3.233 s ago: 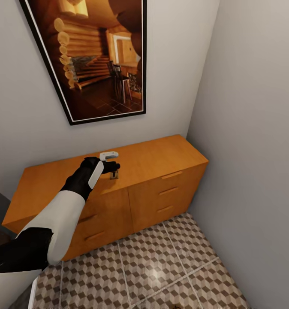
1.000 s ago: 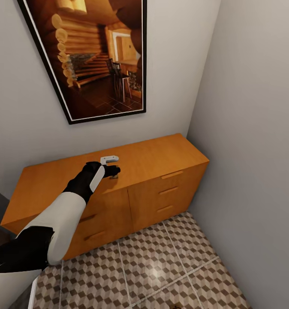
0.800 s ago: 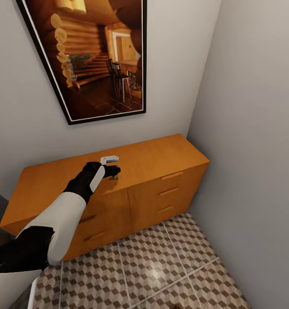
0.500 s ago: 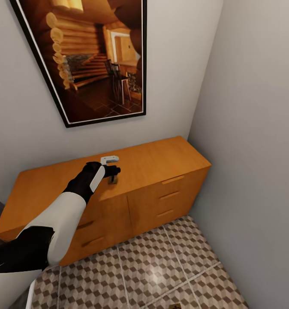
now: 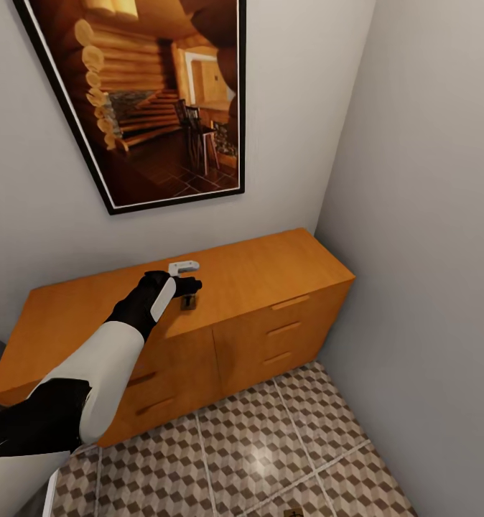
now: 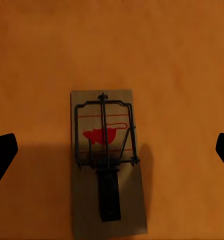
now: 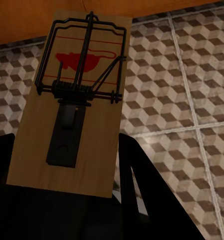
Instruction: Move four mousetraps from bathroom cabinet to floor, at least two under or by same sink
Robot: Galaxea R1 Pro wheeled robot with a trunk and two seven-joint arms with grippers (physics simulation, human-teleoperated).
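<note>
My left gripper (image 6: 112,155) hangs spread above mousetrap (image 6: 108,159) on cabinet (image 5: 271,266) top (fingers apart, nothing touched); right gripper (image 7: 67,200) clamps second mousetrap (image 7: 72,100) over bathroom floor (image 7: 191,100).

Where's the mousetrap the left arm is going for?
It lies flat on the cabinet top, near the front edge, directly below the open left gripper; the left wrist view shows the mousetrap between the fingertips.

Framed cabin picture (image 5: 156,100) hangs on grey wall (image 5: 429,215).
</note>
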